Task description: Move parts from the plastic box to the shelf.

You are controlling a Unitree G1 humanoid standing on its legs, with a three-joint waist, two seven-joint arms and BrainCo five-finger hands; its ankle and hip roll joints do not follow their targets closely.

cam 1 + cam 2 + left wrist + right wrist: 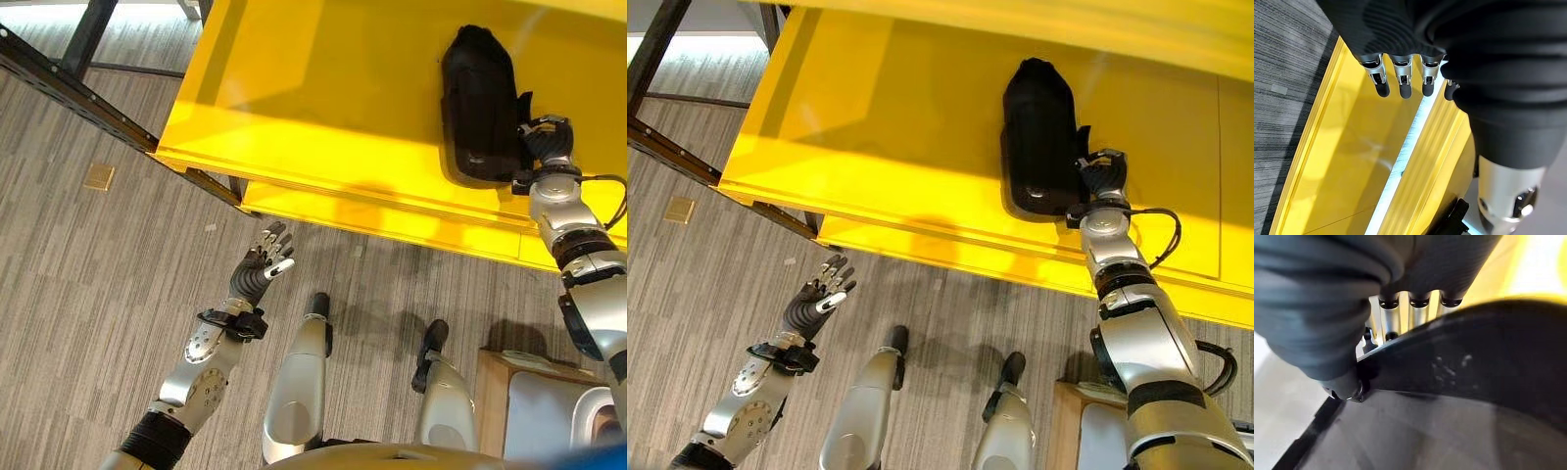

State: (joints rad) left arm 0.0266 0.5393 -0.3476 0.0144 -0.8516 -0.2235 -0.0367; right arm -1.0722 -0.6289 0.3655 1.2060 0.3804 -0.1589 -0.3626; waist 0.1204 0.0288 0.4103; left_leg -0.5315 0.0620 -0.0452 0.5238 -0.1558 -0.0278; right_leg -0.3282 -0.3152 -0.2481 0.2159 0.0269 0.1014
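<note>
A long black part (478, 98) lies on the yellow shelf (323, 98), toward its right side. My right hand (547, 142) is at the part's near right edge. In the right wrist view its fingers (1418, 313) run behind the part's curved black rim (1474, 382) while the thumb presses the near side, pinching the rim. My left hand (260, 269) hangs open over the carpet in front of the shelf, fingers (1400, 73) straight and holding nothing.
A lower yellow shelf lip (392, 220) juts out below the top surface. A dark metal beam (69, 83) crosses the floor at the left, near a small tan floor plate (99, 176). A pale box on a brown stand (549, 411) sits at the lower right.
</note>
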